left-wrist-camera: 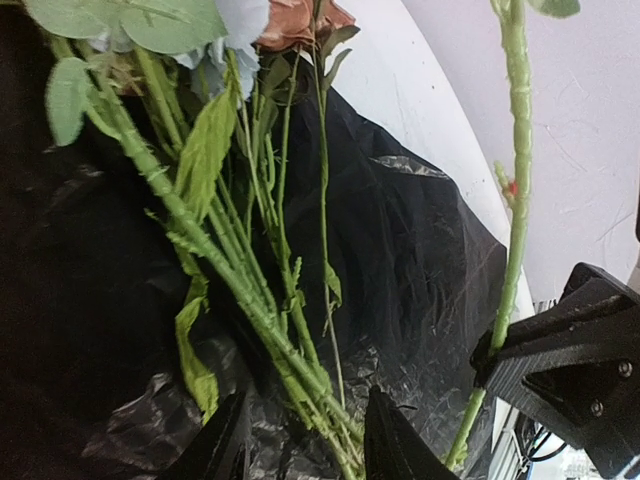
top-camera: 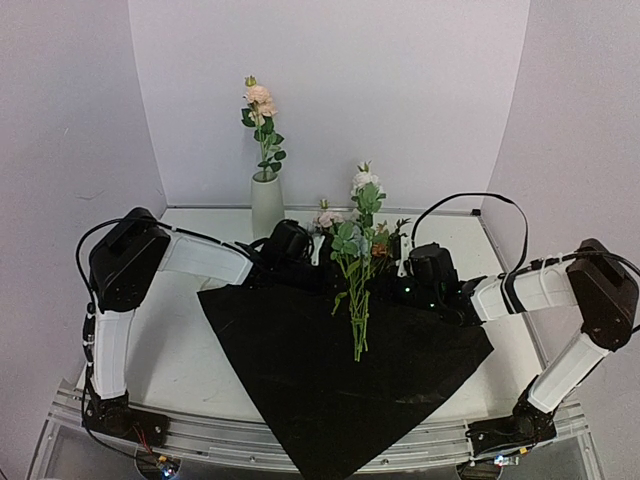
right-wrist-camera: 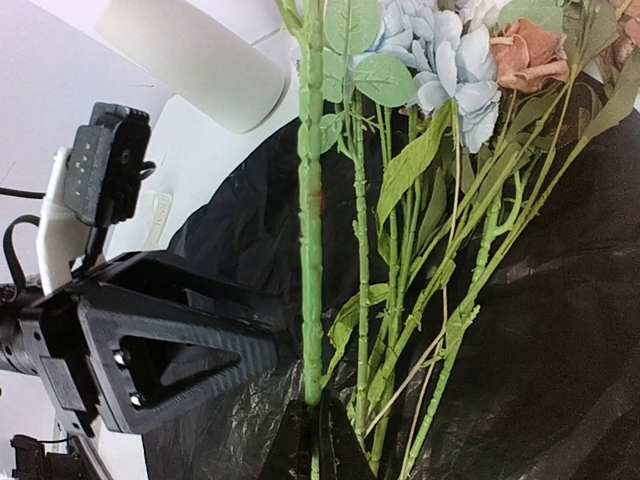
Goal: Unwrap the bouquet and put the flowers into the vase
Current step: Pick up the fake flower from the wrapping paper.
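The right hand (right-wrist-camera: 312, 445) is clamped tight on 1 thick green stem (right-wrist-camera: 311, 200), which stands upright over the black wrapping sheet (top-camera: 330, 380) spread on the desk (top-camera: 180, 350). The left hand (left-wrist-camera: 305, 448) is partly open, with its 2 fingers on either side of the bunched stems of the other flowers (left-wrist-camera: 244, 295) and a gap showing. The vase (top-camera: 267, 205) stands near the back wall, just behind the left hand, with 2 peach blooms (top-camera: 260, 98) in it.
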